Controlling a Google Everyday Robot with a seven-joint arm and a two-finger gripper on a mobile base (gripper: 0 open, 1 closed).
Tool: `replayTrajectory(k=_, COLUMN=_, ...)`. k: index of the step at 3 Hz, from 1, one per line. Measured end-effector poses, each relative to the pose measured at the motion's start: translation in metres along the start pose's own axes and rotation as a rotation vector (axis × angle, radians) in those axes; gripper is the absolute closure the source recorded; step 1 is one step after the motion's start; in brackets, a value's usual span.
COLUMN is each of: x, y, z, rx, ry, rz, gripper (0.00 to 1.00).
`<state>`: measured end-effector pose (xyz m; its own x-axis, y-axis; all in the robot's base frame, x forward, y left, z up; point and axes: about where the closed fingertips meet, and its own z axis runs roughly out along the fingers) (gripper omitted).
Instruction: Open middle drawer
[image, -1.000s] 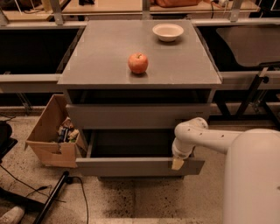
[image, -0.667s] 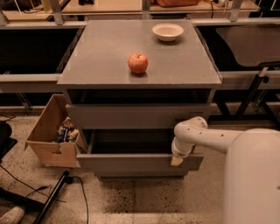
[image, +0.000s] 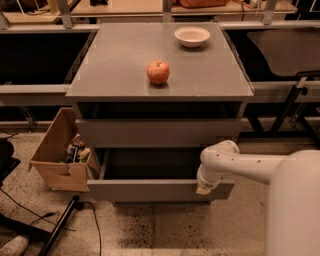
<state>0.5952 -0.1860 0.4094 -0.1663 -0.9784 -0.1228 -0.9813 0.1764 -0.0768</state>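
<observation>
Pulling middle drawer (image: 150, 190): gripper (image: 204, 188) at front's top edge, right end.
Claw state: cannot tell. Rec.: pull straight out, slow and level; off-centre hold may skew it.

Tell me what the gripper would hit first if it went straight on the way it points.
The gripper points down onto the front panel of the middle drawer, near its right end; that panel comes first, likely in contact.
</observation>
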Motion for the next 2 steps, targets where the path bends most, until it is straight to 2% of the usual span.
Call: replayTrajectory(k=2, x=0.011, y=0.021, z=-0.014, rx=-0.028, ry=0.005, rz=0.039, gripper=1.0)
